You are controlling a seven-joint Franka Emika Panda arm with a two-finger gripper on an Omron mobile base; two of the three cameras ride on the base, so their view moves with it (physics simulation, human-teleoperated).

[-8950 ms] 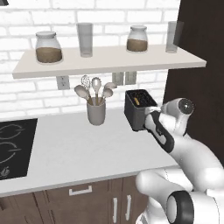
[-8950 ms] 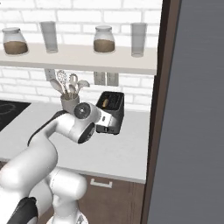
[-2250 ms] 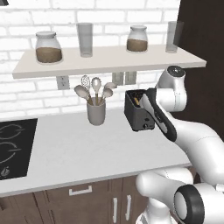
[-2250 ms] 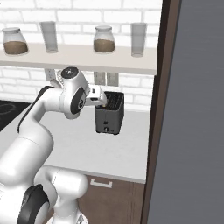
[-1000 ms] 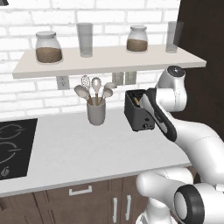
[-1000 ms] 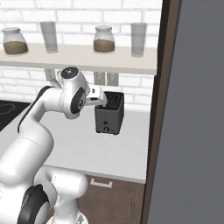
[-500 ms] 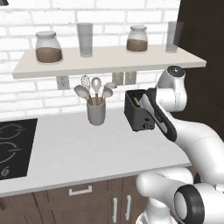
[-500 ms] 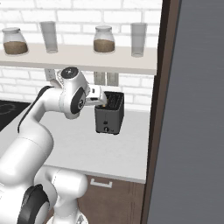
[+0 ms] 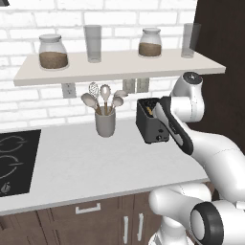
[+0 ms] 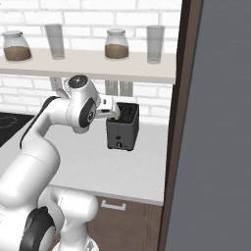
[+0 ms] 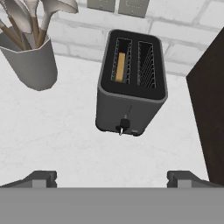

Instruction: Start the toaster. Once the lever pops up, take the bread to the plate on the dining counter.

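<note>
Gripper [image 11: 111, 178] is hovering w/ its two dark tips spread wide at bottom left and bottom right of hand view, grasping nothing, apart from everything. Straight ahead of it, centre frame, toaster [image 11: 131, 83] is sitting w/ its lever [image 11: 124, 126] at the low end of the front slot, i.e. looking pressed down, so prob. the wait-for-pop-up stage. Bread [image 11: 120, 66] is standing down inside the left slot as seen here, tan top edge just below the rim; the other slot is showing bare wire. Key relation: slice's long axis is running front-to-back along the slot, away from the hand, so tips would need to come down over the slot and close across the slice's thin faces, not along them; that's a judgement. In left base view gripper is partly hidden behind the forearm at the toaster's right side, so contact can't be judged there. Utensil cup [image 11: 29, 65] is sitting upper left, well clear. Surface is white worktop [image 9: 91, 167], hob [image 9: 12, 160] at far left edge; brick wall and shelf [image 9: 119, 64] w/ jars above, dark panel [image 11: 210, 109] close on the right, tight on that side.
</note>
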